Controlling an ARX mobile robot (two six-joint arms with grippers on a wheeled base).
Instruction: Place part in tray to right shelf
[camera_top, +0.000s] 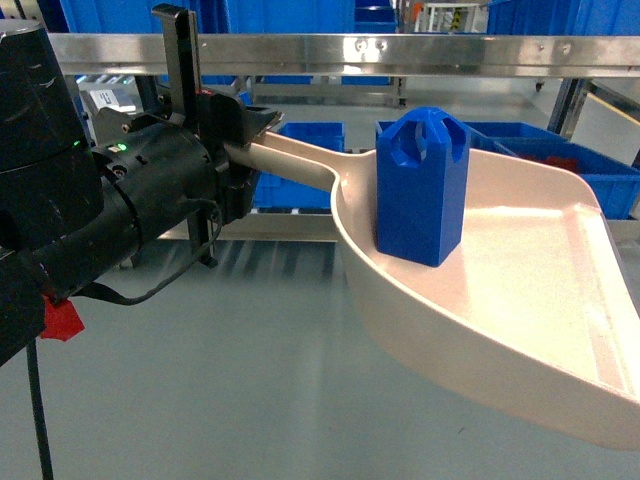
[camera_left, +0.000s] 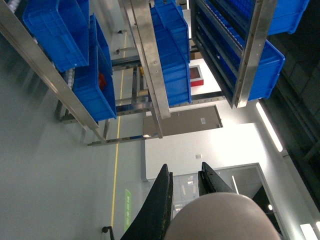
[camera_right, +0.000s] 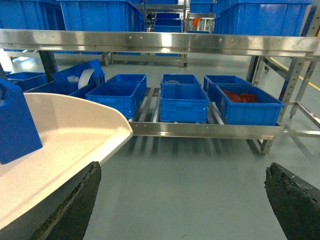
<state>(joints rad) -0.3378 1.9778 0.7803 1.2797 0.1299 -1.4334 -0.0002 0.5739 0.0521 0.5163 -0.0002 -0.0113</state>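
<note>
Black and bulky at the near left of the head view, the left claw is clamped on the long handle of the tray, which it carries in the air above the grey floor. That handle runs from the claw rightward and slightly toward the camera, so the tray's long axis lies across the view, its wide mouth at the right. On the tray's floor, close to where the handle meets the scoop, the part stands upright, looped handles on top. Beyond it, the right shelf shows its riveted steel rail and blue crates.

From the left wrist camera, the tray handle's rounded end fills the bottom edge between two dark fingers that press its sides. Shelving and crates appear turned on their side beyond.

Right wrist view: the right claw hangs spread wide with nothing in it, its dark fingertips at the lower corners. To its left sit the tray rim and part; straight ahead, well apart, is the shelf's lower rail with crates on rollers. As I judge it, the shelf lies ahead of the tray's mouth side, so the left arm alone must carry it there.
</note>
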